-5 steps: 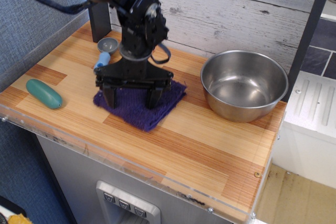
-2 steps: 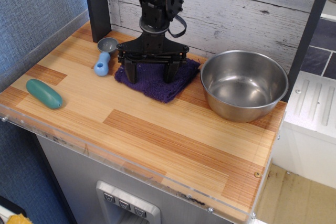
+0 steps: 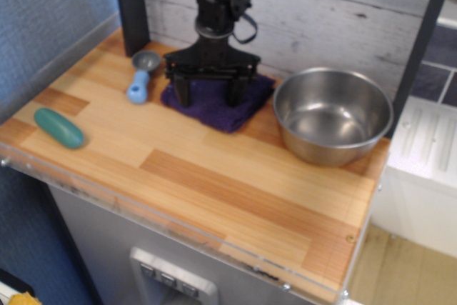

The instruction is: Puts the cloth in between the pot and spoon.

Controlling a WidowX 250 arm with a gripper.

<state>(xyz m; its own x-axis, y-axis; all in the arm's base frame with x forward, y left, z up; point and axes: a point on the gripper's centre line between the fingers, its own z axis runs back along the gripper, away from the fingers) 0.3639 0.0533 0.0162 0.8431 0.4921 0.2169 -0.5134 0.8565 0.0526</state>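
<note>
The dark purple cloth point(image 3: 220, 107) lies flat on the wooden counter, between the spoon and the pot. The spoon point(image 3: 141, 76), with a light blue handle and a grey scoop, lies just left of the cloth. The pot point(image 3: 332, 116), a shiny steel bowl, stands just right of it, its rim close to the cloth's right corner. My gripper point(image 3: 208, 95) hangs straight down over the cloth's back half. Its two black fingers point(image 3: 182, 93) are spread wide, and the tips are at the cloth's surface.
A teal oval lump point(image 3: 59, 128) lies near the front left corner of the counter point(image 3: 235, 183). A dark post point(image 3: 132, 5) and a grey plank wall stand right behind the gripper. The counter's front edge has a clear plastic lip.
The gripper and the cloth have moved together from the counter's middle back and to the right, toward the wall. In the last half second they barely shifted. The fingers stayed spread.
</note>
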